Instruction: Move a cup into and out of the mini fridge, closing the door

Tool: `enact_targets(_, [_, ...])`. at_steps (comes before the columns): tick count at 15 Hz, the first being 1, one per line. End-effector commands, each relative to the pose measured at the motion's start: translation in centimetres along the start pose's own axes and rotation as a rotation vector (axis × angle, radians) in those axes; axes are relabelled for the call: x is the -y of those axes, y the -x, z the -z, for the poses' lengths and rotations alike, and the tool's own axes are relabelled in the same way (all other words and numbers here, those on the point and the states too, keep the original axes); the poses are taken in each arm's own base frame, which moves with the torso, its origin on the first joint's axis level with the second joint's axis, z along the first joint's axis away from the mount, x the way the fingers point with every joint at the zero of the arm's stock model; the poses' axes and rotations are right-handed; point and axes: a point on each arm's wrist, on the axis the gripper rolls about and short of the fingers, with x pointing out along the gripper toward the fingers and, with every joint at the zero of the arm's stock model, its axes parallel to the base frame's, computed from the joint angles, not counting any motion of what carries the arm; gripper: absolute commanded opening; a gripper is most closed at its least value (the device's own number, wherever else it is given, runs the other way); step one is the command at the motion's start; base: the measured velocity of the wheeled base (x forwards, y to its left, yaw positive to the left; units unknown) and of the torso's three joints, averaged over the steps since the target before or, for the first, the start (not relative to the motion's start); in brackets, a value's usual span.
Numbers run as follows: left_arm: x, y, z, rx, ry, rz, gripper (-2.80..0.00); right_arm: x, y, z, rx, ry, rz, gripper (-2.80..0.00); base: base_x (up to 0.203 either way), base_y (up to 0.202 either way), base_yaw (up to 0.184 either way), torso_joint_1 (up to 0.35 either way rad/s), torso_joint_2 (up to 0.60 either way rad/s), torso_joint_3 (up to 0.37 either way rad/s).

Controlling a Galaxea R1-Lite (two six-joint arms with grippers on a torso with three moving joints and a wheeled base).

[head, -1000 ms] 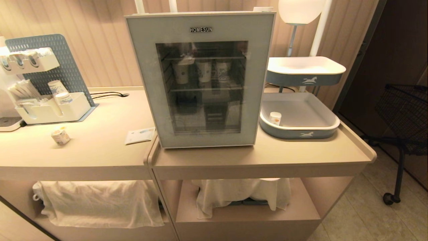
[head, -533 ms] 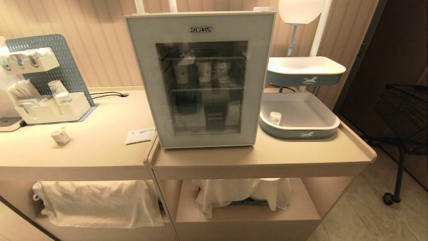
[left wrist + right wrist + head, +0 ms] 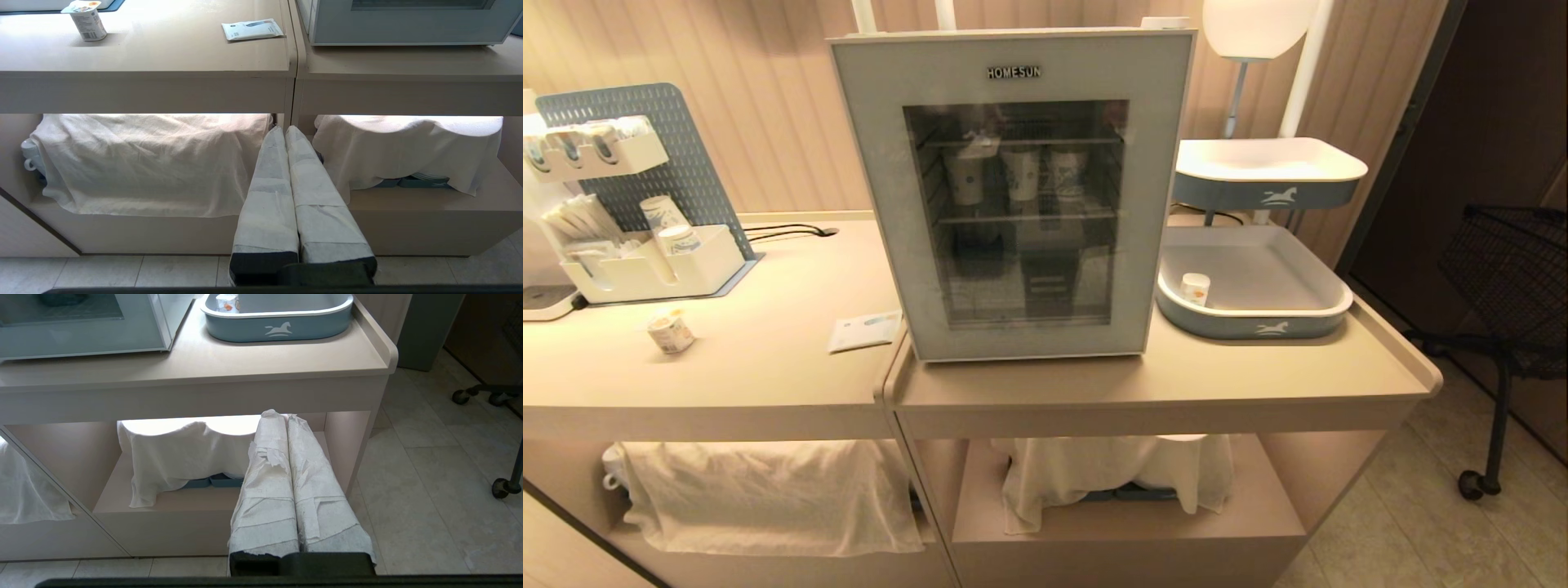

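Nothing is in hand yet. The fridge [image 3: 1013,196] stands on the table [image 3: 1176,384] with its door [image 3: 1168,204] fully closed; paper cups show dimly on the upper shelf behind the glass. The cup [image 3: 671,332] sits on the table well to the left of the fridge, near a flat packet [image 3: 864,330], and upright with its foil lid on (the left wrist view shows that best). Both arms hang parked below the table edge, outside the head view: the left tool [image 3: 285,130] and the right tool [image 3: 278,414] each have their wrapped fingers pressed together, clenched on nothing.

By my reading, the task is at its very start. The next move calls for opening the door, which means getting a tool to its free edge, before the cup can go inside.
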Motion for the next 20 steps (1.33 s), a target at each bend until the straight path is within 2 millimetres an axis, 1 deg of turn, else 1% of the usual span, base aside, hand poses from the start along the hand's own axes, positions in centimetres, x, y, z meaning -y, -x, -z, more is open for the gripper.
enact_targets(1, [0.00, -0.01, 0.04, -0.001, 0.000, -0.001, -2.80, 0.00, -0.01, 0.01, -0.002, 0.000, 0.000, -2.80, 0.000, 0.000, 0.000, 0.000, 0.00, 0.000])
enact_targets(20, [0.00, -0.01, 0.04, -0.001, 0.002, -0.001, -2.80, 0.00, -0.02, 0.01, -0.003, -0.005, 0.001, -2.80, 0.000, 0.000, 0.000, 0.000, 0.00, 0.000])
